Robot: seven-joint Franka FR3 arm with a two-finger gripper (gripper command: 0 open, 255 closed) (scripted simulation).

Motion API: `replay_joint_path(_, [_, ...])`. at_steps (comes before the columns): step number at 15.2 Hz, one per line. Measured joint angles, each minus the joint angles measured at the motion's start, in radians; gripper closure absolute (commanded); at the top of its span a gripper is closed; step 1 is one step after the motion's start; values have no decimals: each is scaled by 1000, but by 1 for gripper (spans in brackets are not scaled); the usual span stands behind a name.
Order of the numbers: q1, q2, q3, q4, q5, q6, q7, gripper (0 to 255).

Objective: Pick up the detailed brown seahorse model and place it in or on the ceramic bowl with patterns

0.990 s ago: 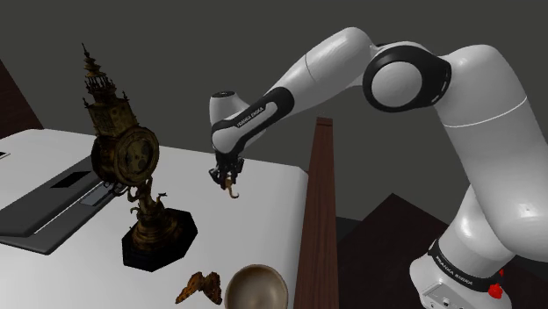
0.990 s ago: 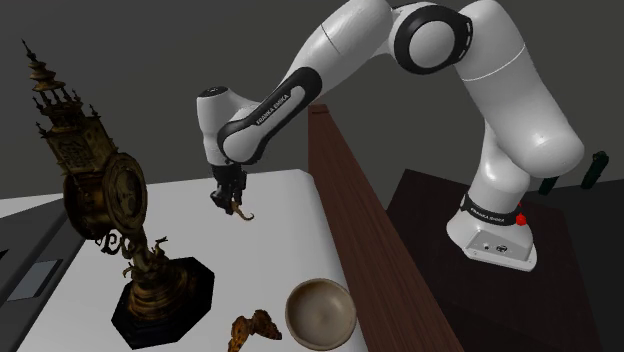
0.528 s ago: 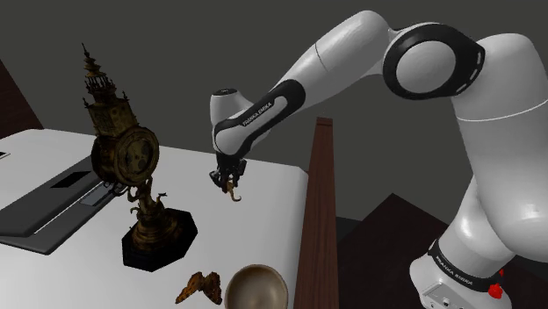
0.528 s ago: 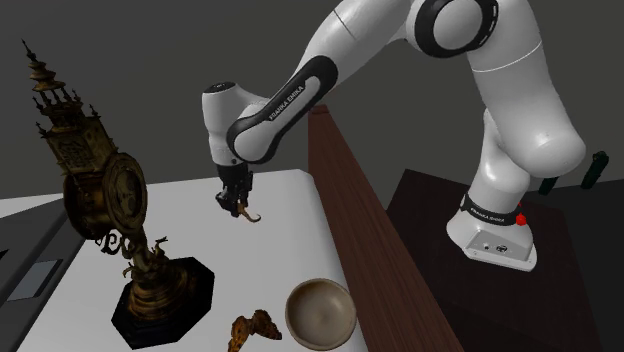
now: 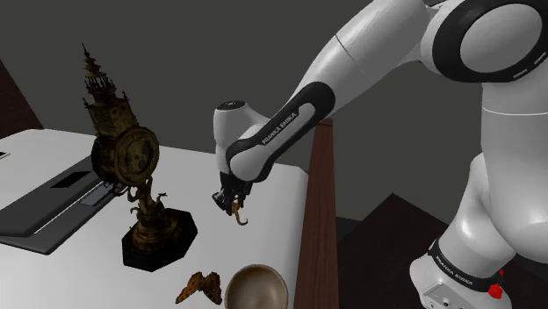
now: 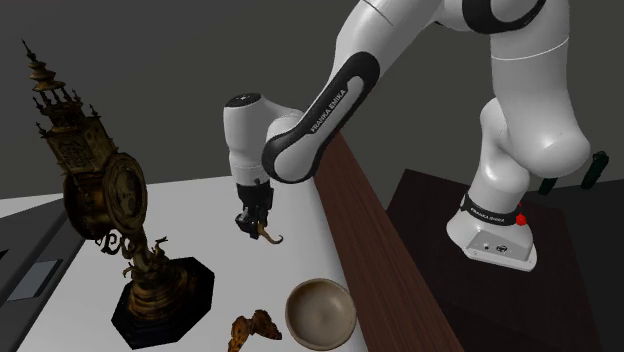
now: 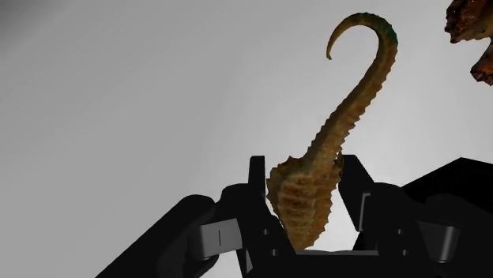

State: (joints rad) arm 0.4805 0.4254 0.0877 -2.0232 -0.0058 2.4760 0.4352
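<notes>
White tabletop [image 5: 189, 171] carries an ornate golden-brown clock [image 5: 123, 158] at the shoulder view's left. Right of it you see the gripper [image 5: 228, 202], fingers pinching the brown seahorse [image 5: 237, 213], apparently clear of the surface. The bowl [image 5: 256, 288] sits below, slightly rightward.

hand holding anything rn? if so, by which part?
Yes. The hand clasps the brown seahorse by its thick body end, and the curled tail juts out free.
</notes>
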Motion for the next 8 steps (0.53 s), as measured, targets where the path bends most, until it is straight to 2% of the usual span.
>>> replay_joint_path(8, [110, -141, 42, -213, -10, 75, 163, 255])
